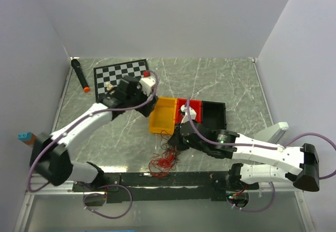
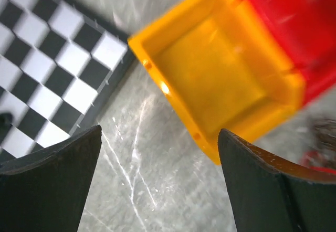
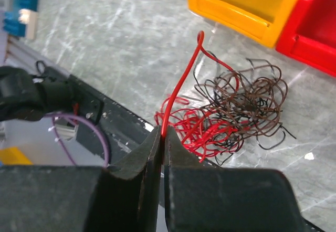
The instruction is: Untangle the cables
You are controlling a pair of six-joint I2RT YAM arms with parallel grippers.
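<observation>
The cables (image 1: 164,157) are a tangle of thin red and black wires on the table near the front edge. In the right wrist view the tangle (image 3: 231,111) lies just beyond my fingers. My right gripper (image 3: 164,135) is shut on one red wire (image 3: 181,82) that rises out of the jaws and curls over toward the pile. In the top view my right gripper (image 1: 177,137) sits just above the tangle. My left gripper (image 2: 157,158) is open and empty, over bare table beside the yellow bin (image 2: 220,69). It shows at the back left in the top view (image 1: 137,94).
A yellow bin (image 1: 163,114), a red bin (image 1: 190,109) and a black bin (image 1: 214,115) stand in a row mid-table. A checkerboard (image 1: 116,74) and a black marker (image 1: 80,75) lie at the back left. A black rail (image 1: 168,179) runs along the front edge.
</observation>
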